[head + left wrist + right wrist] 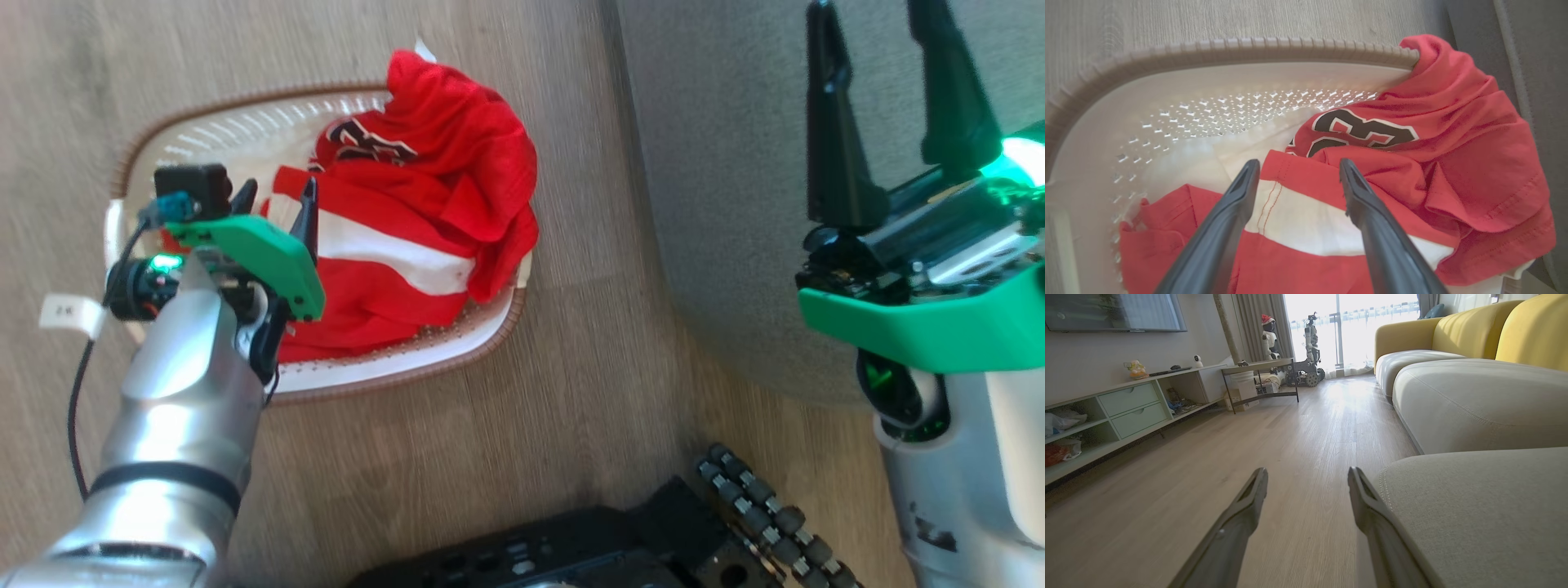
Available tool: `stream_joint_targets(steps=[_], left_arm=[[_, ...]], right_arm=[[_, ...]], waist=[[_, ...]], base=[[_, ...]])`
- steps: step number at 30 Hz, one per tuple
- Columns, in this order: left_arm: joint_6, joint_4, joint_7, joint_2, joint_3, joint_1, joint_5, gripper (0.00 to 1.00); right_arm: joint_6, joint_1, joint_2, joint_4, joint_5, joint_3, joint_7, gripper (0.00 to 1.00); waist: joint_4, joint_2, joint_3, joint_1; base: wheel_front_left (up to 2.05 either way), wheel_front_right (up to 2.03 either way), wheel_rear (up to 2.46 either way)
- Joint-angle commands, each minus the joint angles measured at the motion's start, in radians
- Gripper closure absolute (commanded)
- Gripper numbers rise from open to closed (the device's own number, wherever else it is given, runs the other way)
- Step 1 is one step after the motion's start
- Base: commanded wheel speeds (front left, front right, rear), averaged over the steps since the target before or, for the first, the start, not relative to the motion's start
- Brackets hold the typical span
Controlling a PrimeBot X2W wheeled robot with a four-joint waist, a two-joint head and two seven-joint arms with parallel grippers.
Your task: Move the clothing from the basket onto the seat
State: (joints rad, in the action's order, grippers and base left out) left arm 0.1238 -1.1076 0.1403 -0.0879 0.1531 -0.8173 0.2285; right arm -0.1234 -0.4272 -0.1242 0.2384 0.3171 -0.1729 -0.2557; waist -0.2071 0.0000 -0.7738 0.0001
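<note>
Bright daylight throughout. Right wrist view: window (1355, 326) blown out, glare streak down the floor (1327, 416). Head view soft, slightly blurred; sun washes out the basket (245, 131) wall; green light (1016, 159) blooms at right edge. Left wrist view: clothing (1453, 143) sharp, left fingers (1224, 232) soft, rim bowed by wide-angle lens.

- Basket (229, 135) is open on top, so the clothing (424, 204) is reachable from above; rim and walls box in the sides.
- Open strip of wood floor (588, 269) runs between basket and seat (735, 204).
- Robot's black base (571, 547) crowds the near floor.
</note>
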Motion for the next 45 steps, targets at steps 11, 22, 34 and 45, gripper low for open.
stream_joint_targets(steps=[11,22,34,45], left_arm=[[0.004,-0.116,-0.038,-0.041,0.026,-0.137,-0.005,0.0],[0.006,-0.174,-0.247,-0.043,0.087,-0.157,-0.018,0.0],[0.007,-0.173,-0.371,-0.053,0.193,-0.153,0.001,1.0],[0.007,-0.132,-0.316,-0.061,0.26,-0.142,0.094,1.0]], right_arm=[[-0.007,-0.011,0.013,0.107,-0.01,0.013,-0.006,0.0],[-0.007,-0.018,0.026,0.121,-0.012,0.008,-0.006,0.0],[-0.007,-0.02,0.035,0.123,-0.015,0.006,-0.006,0.0],[-0.007,-0.029,0.039,0.11,-0.015,0.007,-0.006,0.0]], waist=[[-0.03,0.0,-0.14,-0.0001],[-0.048,0.0,-0.179,-0.0001],[-0.061,0.0,-0.202,-0.0001],[-0.05,0.0,-0.159,-0.0001]], base=[[0.0,0.0,0.0],[0.0,0.0,0.0],[0.0,0.0,0.0],[0.0,0.0,0.0]])
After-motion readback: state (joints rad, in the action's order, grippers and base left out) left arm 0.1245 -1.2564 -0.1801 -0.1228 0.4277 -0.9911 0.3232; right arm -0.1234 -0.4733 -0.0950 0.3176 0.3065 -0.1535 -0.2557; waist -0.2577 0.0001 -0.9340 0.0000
